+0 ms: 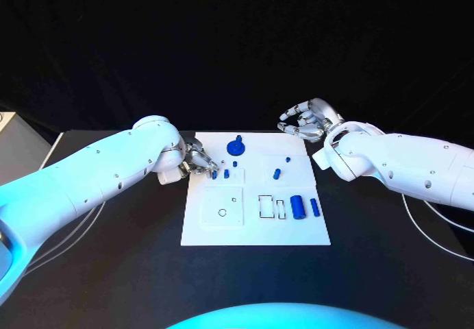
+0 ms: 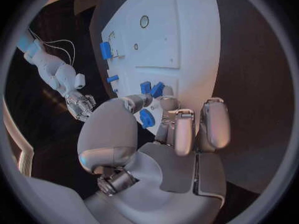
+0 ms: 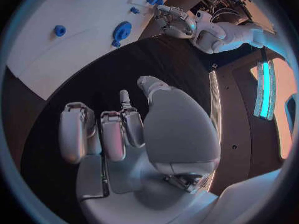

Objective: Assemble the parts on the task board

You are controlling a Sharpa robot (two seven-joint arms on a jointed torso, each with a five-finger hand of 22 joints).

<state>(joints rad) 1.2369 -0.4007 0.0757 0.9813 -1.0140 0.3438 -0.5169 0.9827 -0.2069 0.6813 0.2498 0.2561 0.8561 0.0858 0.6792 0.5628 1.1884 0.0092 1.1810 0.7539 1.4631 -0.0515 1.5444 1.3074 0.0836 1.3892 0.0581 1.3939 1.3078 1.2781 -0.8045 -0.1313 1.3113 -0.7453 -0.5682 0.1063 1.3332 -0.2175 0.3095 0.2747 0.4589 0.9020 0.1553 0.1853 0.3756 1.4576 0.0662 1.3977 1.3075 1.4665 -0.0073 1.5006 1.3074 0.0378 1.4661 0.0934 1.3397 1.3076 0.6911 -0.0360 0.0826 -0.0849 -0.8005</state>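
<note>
Black table (image 1: 129,274) fills my head camera, with the white task board (image 1: 255,233) lying in its middle and darkness behind.

On the board I see a round blue part (image 1: 235,146) with a stem near the far edge, left of centre. Two short blue parts (image 1: 220,174) stand just below it, near the board's left edge. Two more small blue pieces (image 1: 283,166) sit on the right half of the far area. Toward the board's right edge, a thick blue cylinder (image 1: 297,205) and a thinner blue pin (image 1: 314,208) lie side by side, beside a narrow rectangular slot (image 1: 266,206). A ring-shaped hole (image 1: 223,212) sits in the near left panel.

My left hand (image 1: 196,160) is at the board's left edge, its fingertips (image 2: 163,103) reaching over the board close to the short blue parts; whether they hold anything, I cannot tell.

My right hand (image 1: 308,120) hovers off the board's far right corner, fingers curled loosely with nothing in them (image 3: 124,129).
</note>
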